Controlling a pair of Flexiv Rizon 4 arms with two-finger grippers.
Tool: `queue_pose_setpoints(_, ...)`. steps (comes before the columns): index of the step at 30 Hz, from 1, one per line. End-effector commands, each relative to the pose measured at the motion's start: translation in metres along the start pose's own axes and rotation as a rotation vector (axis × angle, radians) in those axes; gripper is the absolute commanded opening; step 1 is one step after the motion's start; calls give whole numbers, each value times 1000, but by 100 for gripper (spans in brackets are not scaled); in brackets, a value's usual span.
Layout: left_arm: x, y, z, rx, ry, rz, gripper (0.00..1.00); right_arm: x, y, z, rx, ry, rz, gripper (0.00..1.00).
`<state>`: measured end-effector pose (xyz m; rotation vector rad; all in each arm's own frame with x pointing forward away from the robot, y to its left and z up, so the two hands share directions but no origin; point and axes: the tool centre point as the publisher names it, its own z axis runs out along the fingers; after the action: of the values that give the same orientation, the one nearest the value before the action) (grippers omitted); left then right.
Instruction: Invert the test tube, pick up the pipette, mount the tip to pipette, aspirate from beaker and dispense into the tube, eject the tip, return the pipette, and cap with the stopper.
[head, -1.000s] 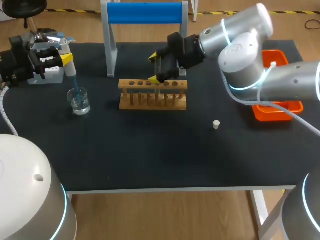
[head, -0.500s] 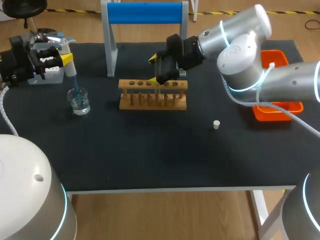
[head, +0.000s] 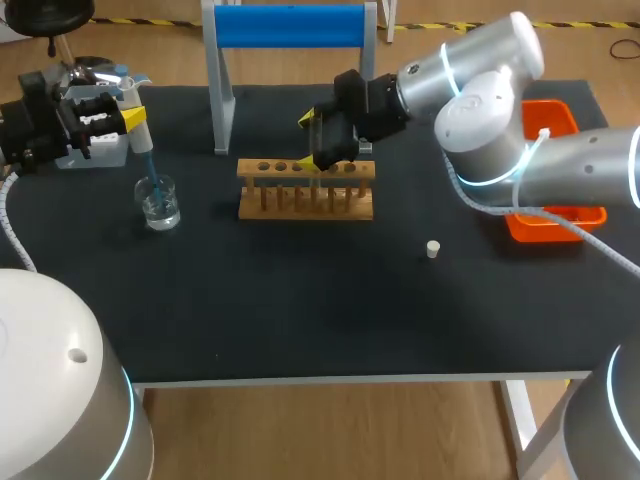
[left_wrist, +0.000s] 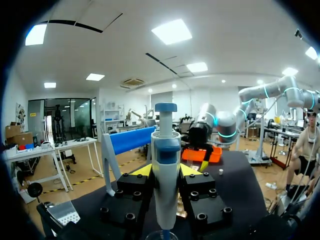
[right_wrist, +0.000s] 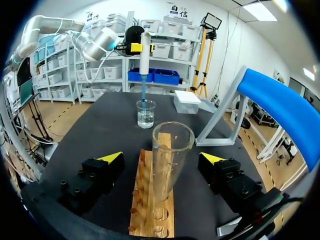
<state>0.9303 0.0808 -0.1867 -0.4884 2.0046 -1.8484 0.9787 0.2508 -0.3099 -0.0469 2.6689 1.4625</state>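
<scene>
- Right wrist view: the right end effector (right_wrist: 161, 158) is spread, its yellow fingertips standing off on either side of the test tube (right_wrist: 171, 150), neither one touching the glass.
- The test tube stands upright, mouth up, in the wooden rack (right_wrist: 152, 200).
- Head view: compared with a second ago, this end effector has kept its place above the rack; nothing else has moved either.
- The left end effector (left_wrist: 166, 171) pinches the pipette (left_wrist: 165, 142) from both sides.
- The pipette's blue tip (head: 150, 175) dips into the beaker (head: 160, 203) of clear liquid at the left of the worktop (head: 300, 300).
- The stopper (head: 432, 249) lies alone, in front of the rack and to its right.
- An orange tray (head: 555, 222) sits under the right arm.
</scene>
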Motion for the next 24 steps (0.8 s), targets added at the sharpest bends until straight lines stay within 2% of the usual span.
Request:
queue_pose_setpoints(1, 0, -1, 0, -4, -2, -1, 0, 0, 0, -1, 1, 1, 0, 100)
queue_pose_setpoints(6, 0, -1, 0, -4, -2, -1, 0, 0, 0, -1, 1, 1, 0, 100)
queue_pose_setpoints(24, 4, -30, 9, -37, -3, 53, 0, 0, 0, -1, 1, 1, 0, 100)
